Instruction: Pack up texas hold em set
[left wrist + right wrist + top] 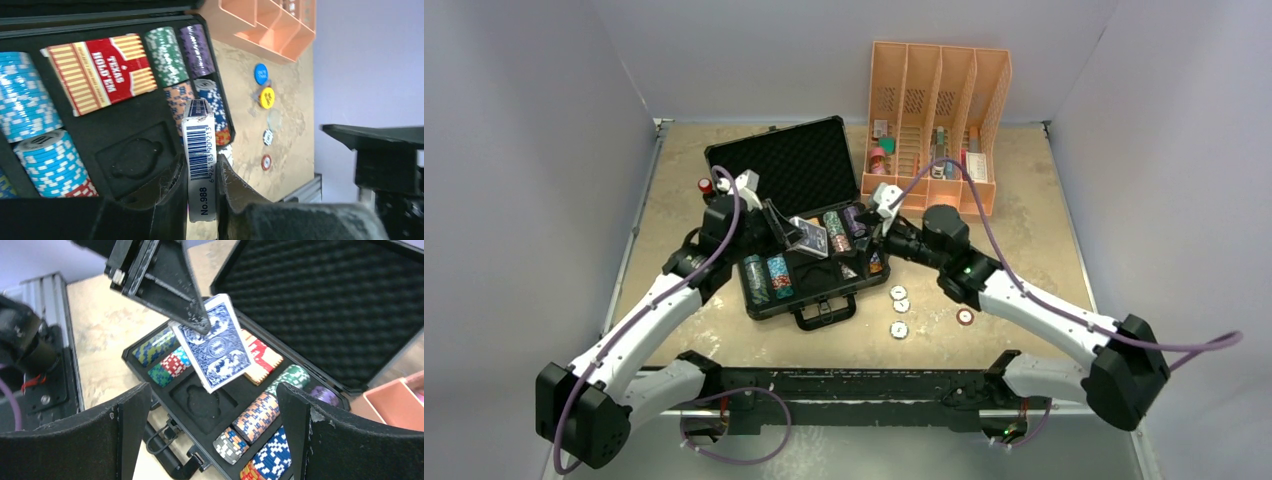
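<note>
The black briefcase [769, 308] lies open mid-table, its foam lid [794, 165] tilted back. Chip stacks [766, 277] fill slots on the left and right [260, 415]. A red card deck [102, 70] lies in its slot. My left gripper [200, 165] is shut on a blue card deck [220, 342] and holds it above the case's middle, over an empty recess [207, 400]. My right gripper [212, 390] is open and empty above the case's right chip rows. Several small round dealer buttons [898, 293] lie on the table right of the case.
An orange slotted organizer [934, 110] stands at the back right, close behind my right gripper. One small red-topped black cylinder stands at the case's back left corner. A black rail [854, 385] runs along the near edge.
</note>
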You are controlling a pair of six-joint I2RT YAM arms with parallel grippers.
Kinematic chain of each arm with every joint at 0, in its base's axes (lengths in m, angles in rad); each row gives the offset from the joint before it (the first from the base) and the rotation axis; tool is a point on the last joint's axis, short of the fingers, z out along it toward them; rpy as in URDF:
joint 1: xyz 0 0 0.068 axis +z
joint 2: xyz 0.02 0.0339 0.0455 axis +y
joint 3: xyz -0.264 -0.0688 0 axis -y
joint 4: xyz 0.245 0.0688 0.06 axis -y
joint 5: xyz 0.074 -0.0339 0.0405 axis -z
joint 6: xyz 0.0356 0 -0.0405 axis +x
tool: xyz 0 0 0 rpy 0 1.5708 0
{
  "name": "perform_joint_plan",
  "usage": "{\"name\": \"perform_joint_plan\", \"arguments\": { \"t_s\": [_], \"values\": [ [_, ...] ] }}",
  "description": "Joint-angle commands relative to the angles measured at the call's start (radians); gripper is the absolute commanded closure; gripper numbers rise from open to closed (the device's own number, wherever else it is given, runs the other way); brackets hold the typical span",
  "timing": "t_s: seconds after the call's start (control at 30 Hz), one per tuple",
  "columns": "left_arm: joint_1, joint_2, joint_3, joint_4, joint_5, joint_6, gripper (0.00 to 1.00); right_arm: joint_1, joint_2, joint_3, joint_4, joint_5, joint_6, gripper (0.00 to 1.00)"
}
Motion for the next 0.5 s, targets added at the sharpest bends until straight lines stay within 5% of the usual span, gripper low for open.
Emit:
{"name": "perform_joint_plan", "arguments": {
  "t_s": [0.0, 0.47],
  "values": [
    [0.000, -0.008, -0.058, 0.095, -0.128, -0.065, 1.00, 0.001, -0.099, -0.078, 0.172, 0.177, 0.144, 0.04],
    [-0.034, 0.039, -0.250, 0.296, -0.123, -0.215, 1.00, 0.001, -0.087, -0.134, 0.212, 0.243, 0.233, 0.08]
  ]
}}
